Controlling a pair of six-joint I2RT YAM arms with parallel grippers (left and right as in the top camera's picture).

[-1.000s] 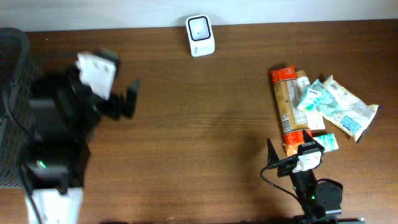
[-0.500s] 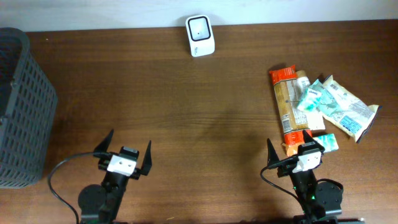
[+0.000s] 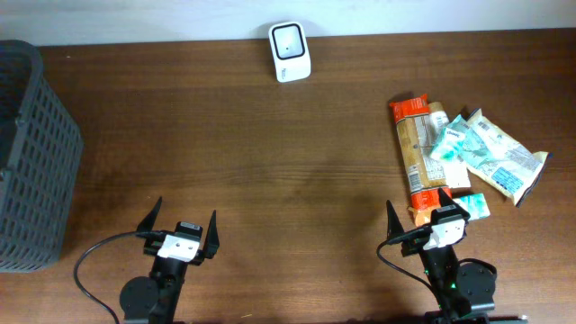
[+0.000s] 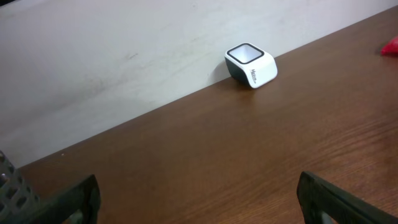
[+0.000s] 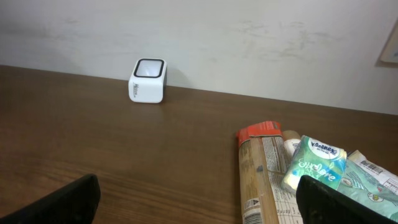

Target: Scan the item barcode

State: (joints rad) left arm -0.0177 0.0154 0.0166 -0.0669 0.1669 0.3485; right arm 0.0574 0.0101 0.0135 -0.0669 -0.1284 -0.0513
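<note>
Brown wooden table (image 3: pixel 270 162) with a pale wall (image 4: pixel 124 62) behind. Small white scanner box (image 3: pixel 290 51) far back by the wall. Heap of mixed packets (image 3: pixel 481 148) on the right side, long orange and tan packet (image 3: pixel 412 153) nearest. Left claw (image 3: pixel 183 221) and right claw (image 3: pixel 421 216) both wide open, holding nothing, right claw hanging by that packet's near end. Easy to pinch 2 packets at once in such a tight heap, or to cover the barcode with a finger.
</note>
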